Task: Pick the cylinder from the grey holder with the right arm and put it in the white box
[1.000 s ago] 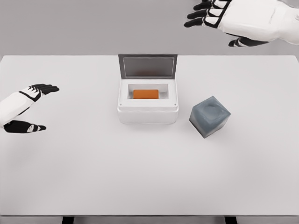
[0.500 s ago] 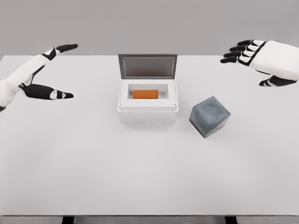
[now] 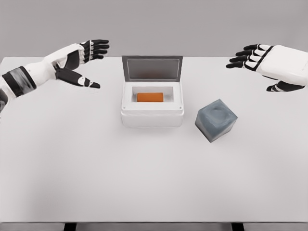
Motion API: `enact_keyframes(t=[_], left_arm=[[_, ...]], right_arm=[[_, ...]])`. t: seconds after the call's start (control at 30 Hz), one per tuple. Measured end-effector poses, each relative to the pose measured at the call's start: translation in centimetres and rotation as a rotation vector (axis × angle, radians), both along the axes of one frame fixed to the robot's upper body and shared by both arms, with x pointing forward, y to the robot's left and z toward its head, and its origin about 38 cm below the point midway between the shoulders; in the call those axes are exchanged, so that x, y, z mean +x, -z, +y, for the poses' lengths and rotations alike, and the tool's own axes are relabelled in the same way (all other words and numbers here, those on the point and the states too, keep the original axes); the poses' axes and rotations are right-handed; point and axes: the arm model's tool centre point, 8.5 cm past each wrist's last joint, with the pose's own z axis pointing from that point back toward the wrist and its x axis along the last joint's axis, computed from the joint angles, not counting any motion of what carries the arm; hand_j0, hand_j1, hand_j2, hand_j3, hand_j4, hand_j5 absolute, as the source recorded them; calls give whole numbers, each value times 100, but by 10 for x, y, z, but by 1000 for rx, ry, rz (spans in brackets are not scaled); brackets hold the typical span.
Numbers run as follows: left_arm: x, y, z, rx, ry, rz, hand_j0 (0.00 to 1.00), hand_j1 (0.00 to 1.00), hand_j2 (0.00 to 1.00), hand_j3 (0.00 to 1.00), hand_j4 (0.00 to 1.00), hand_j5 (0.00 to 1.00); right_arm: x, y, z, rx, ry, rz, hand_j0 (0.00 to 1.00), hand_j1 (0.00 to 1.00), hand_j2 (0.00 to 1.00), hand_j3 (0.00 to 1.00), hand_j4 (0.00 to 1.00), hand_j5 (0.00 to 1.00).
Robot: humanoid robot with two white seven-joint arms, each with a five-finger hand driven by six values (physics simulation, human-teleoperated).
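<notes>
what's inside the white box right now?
An orange cylinder lies on its side in the white box, lid up behind it. The front wall hides the cavity floor nearest the camera. Neither robot hand is touching it.

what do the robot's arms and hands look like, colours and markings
Both arms are smooth white shells. The left hand has black fingers with small white patches at the joints and a black palm, and its forearm carries a grey-black band near the picture's edge. The right hand has a white back and black, white-patched fingers.
</notes>
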Motion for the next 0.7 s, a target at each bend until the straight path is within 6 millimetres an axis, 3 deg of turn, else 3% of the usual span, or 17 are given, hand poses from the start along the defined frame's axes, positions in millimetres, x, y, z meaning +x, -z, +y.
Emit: enact_keyframes(t=[0.13, 0.33, 0.7], left_arm=[[15, 6, -6, -39, -32, 33, 100, 100, 100, 100, 100, 100], [34, 19, -31, -38, -43, 53, 100, 100, 100, 100, 100, 100], [46, 35, -53, 21, -47, 62, 100, 100, 100, 100, 100, 100]], right_arm=[[-2, 1, -1, -10, 2, 4, 100, 100, 100, 100, 100, 100], [-3, 0, -1, -14, -2, 4, 100, 100, 100, 100, 100, 100], [-5, 5, -5, -29, 6, 21, 100, 100, 100, 100, 100, 100]])
